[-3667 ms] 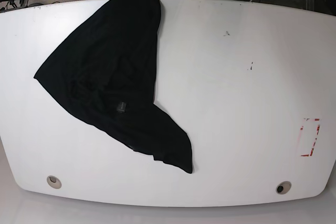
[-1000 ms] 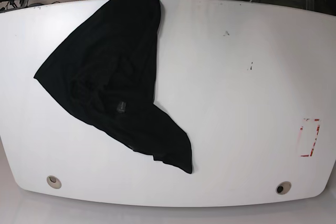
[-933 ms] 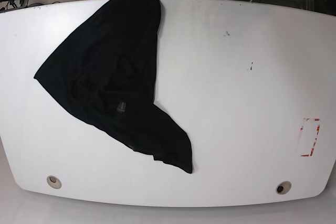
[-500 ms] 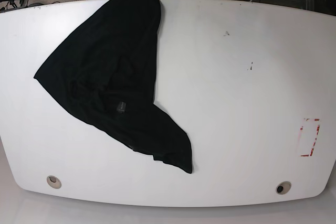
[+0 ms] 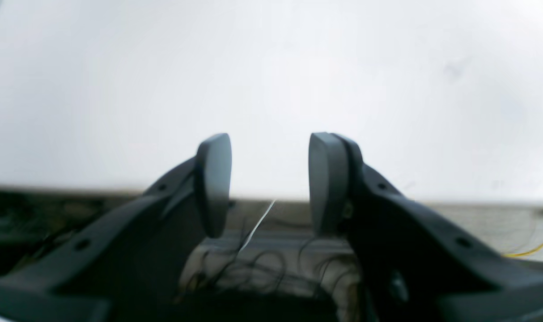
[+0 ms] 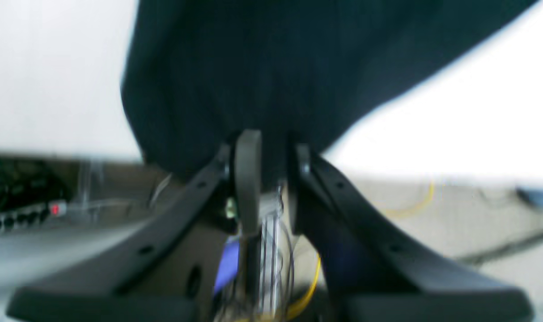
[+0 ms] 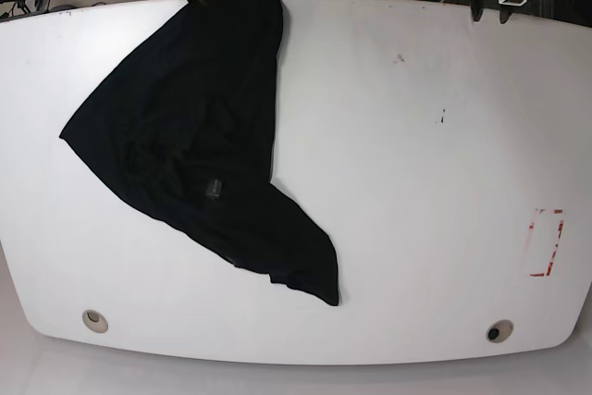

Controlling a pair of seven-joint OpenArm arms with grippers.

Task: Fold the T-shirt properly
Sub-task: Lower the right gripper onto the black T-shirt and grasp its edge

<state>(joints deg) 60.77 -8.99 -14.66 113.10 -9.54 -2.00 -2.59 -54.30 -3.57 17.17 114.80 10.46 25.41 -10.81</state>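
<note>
White worktop [image 7: 416, 182] filled the base view, cables lying on the floor beyond its far edge. At about 11 o'clock the right gripper [image 6: 271, 152] sat at that far edge, jaws a narrow gap apart with nothing between them, just short of the T-shirt [image 7: 199, 136]. At 1 o'clock the left gripper [image 5: 269, 183] hung with jaws partly open, empty. Crumpled, the black T-shirt sprawled from 11 toward 6 o'clock, a small grey label [image 7: 213, 190] showing, unreadable.
</note>
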